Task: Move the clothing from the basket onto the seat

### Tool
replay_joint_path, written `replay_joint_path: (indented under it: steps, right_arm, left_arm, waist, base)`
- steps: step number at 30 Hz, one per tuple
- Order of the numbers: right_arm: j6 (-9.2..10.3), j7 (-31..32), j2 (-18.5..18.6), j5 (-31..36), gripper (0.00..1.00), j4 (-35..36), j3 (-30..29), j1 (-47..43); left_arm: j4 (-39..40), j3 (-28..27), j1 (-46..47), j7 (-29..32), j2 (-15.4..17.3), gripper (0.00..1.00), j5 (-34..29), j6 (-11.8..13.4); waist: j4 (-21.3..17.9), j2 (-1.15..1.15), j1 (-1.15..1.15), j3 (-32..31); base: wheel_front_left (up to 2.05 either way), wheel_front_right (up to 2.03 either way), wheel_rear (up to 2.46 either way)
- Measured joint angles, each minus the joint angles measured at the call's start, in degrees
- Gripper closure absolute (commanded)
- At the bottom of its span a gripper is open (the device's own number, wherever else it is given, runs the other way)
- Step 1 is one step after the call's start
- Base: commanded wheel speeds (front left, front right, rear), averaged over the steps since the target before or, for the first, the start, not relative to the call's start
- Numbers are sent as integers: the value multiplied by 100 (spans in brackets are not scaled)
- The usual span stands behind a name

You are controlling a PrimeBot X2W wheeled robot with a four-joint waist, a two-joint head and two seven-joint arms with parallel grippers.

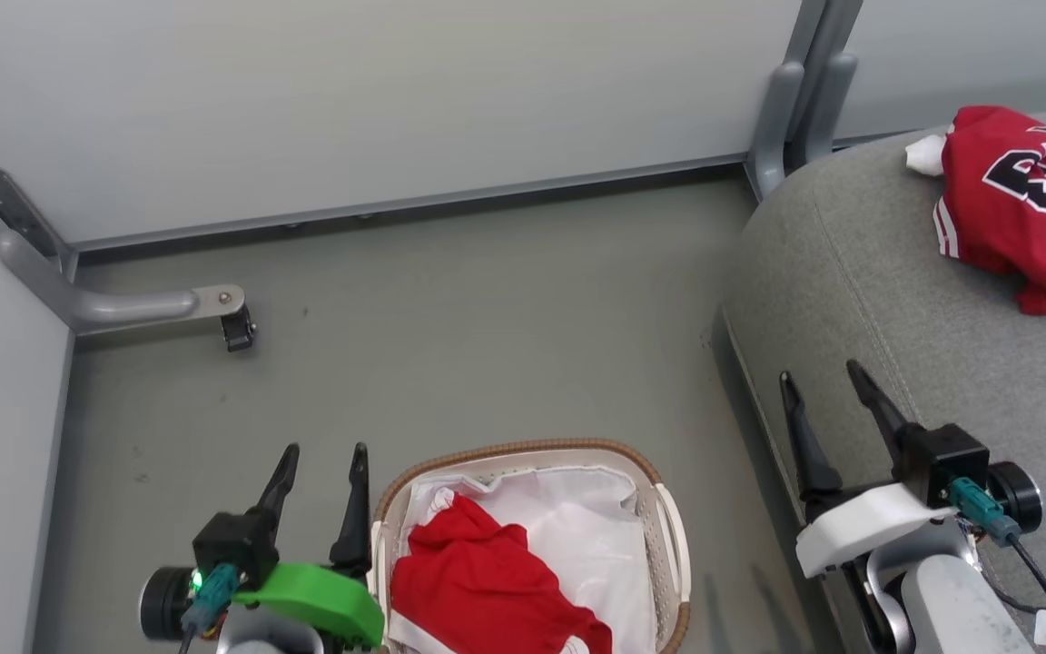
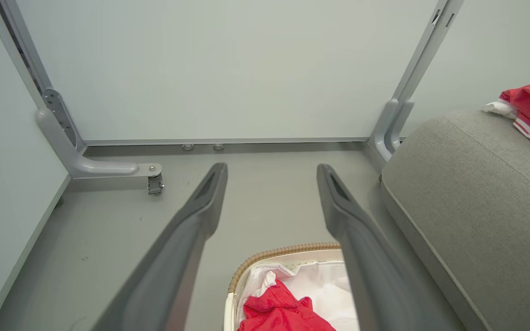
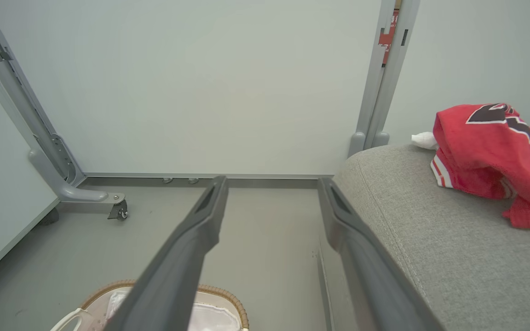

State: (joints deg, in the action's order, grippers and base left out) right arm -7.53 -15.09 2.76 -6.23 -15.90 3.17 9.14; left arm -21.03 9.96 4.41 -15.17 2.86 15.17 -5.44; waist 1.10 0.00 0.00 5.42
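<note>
Head view: the left gripper [image 1: 325,450] is hanging just beside the left wall of the basket [image 1: 523,447], its 2 fingers pointing up the view and standing apart, holding nothing. 1 red garment [image 1: 487,581] is lying crumpled on the white liner [image 1: 596,536] inside the basket, which is sitting on the floor [image 1: 441,318]. The right gripper [image 1: 820,372] is reaching over the near edge of the grey seat [image 1: 850,272], its fingers also spread and holding nothing. A second red garment [image 1: 1022,209] with lettering is lying on the seat's far part, well apart from both grippers.

Left wrist view: the arm is looking over the basket's far rim towards the wall, showing the garment's folds from closer.

Right wrist view: the arm is pointing along the seat's edge, showing white stripes on the second garment's hem.
</note>
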Motion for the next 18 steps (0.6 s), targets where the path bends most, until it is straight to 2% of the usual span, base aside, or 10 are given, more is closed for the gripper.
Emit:
replay_joint_path:
  steps: [7, 18]
  right_arm:
    - [0, 0, 0, 51, 0, 274, -235, 459]
    - [0, 0, 3, -172, 0, 688, -210, 1327]
  left_arm:
    - [-439, 471, 1015, -1, -3, 0, -511, -67]
    - [-2015, 1700, 2762, -1, 112, 0, -1169, -187]
  waist:
    - [-79, 0, 0, 608]
    - [-380, 0, 1, 1901]
  base:
    - [0, 0, 0]
    - [0, 0, 0]
